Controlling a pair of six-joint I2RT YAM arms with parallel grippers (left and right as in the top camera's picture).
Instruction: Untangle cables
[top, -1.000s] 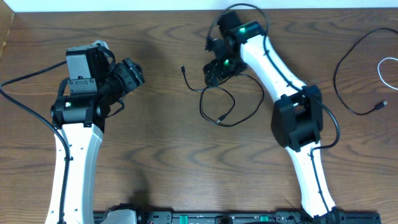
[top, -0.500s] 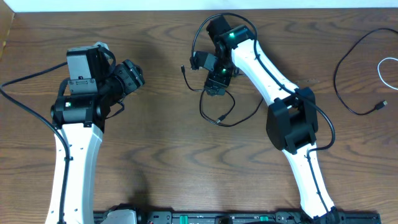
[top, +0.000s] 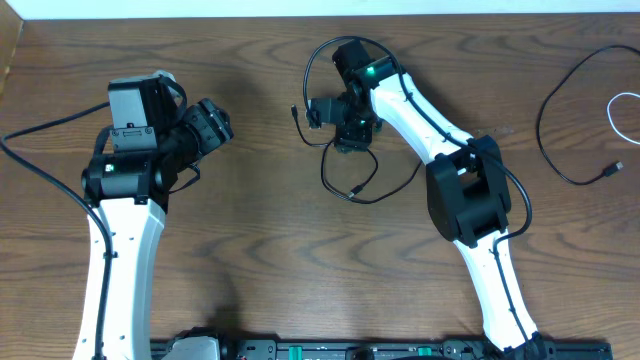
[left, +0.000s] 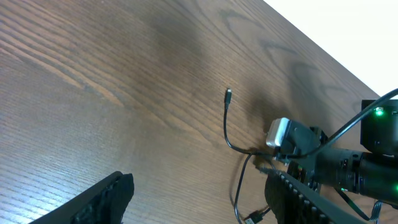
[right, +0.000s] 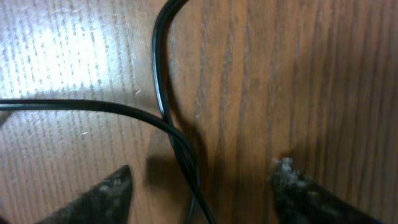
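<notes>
A tangle of thin black cables (top: 350, 175) lies at the table's centre, with one plug end (top: 293, 110) sticking out to the left. My right gripper (top: 345, 135) is open, low over the tangle's upper part. In the right wrist view two black cables (right: 177, 140) cross on the wood between its open fingers (right: 202, 186). My left gripper (top: 212, 124) is open and empty, apart from the tangle to its right. The left wrist view shows its open fingers (left: 199, 202) with the cable (left: 231, 146) and its plug (left: 229, 94) ahead.
A separate black cable (top: 553, 140) curves at the far right, with a white cable (top: 617, 112) at the right edge beside it. Thicker black wires run off both arms. The wooden table (top: 250, 230) ends at a white wall at the back.
My right arm has swung left and its wrist has turned, bringing the open gripper down onto the tangle. The left arm has not moved.
</notes>
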